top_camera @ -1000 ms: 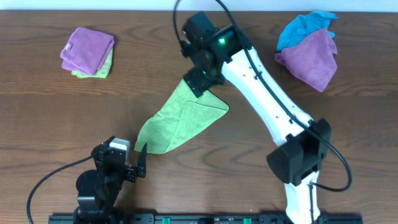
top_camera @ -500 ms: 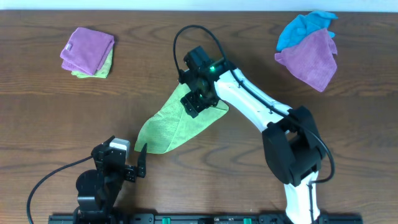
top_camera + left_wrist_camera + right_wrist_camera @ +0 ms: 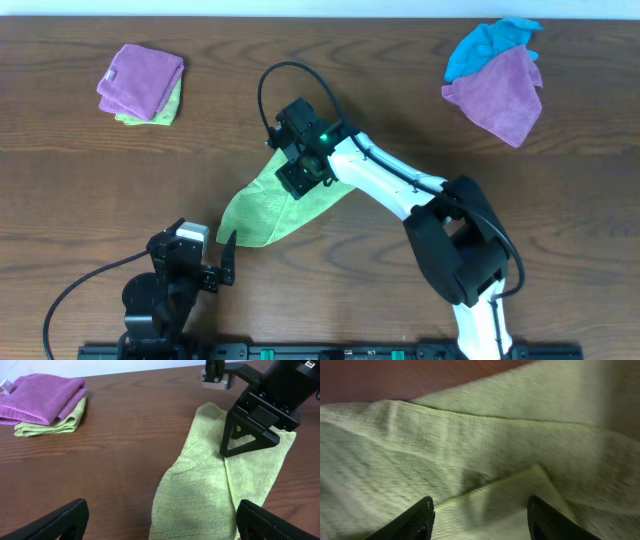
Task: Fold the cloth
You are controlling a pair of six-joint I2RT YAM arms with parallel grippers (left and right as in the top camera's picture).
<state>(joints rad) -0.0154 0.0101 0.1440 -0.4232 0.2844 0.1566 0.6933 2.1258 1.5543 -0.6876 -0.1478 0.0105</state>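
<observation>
R gripper [image 3: 300, 172] [image 3: 482, 522] is down on the lime-green cloth [image 3: 258, 208] [image 3: 470, 445]. Its fingers are apart, and a raised ridge of fabric sits between the tips. From the wrist cam I can't tell if either tip pinches it. A green light [image 3: 322, 139] glows on the wrist housing.

L gripper [image 3: 216, 266] [image 3: 162, 522] is parked near-left with its fingers spread wide and nothing between them, just short of the cloth's near corner.

The cloth lies mid-table as a long diagonal strip, from near-left to far-right.

Vs 1 s ago: R gripper has come left and nearer, off the cloth's far tip onto its middle, and its arm is bent in tighter. Less of the cloth's right flap shows. L gripper and both piles are unchanged.

Around: a folded stack [image 3: 140, 82] [image 3: 42, 400], purple over lime, sits far-left. A blue cloth [image 3: 488, 45] and a purple cloth [image 3: 500, 95] are bunched far-right, touching. A black cable [image 3: 268, 88] loops above the R wrist. The R arm hides the cloth's far-right part from overhead. The table [image 3: 80, 180] is brown wood.
</observation>
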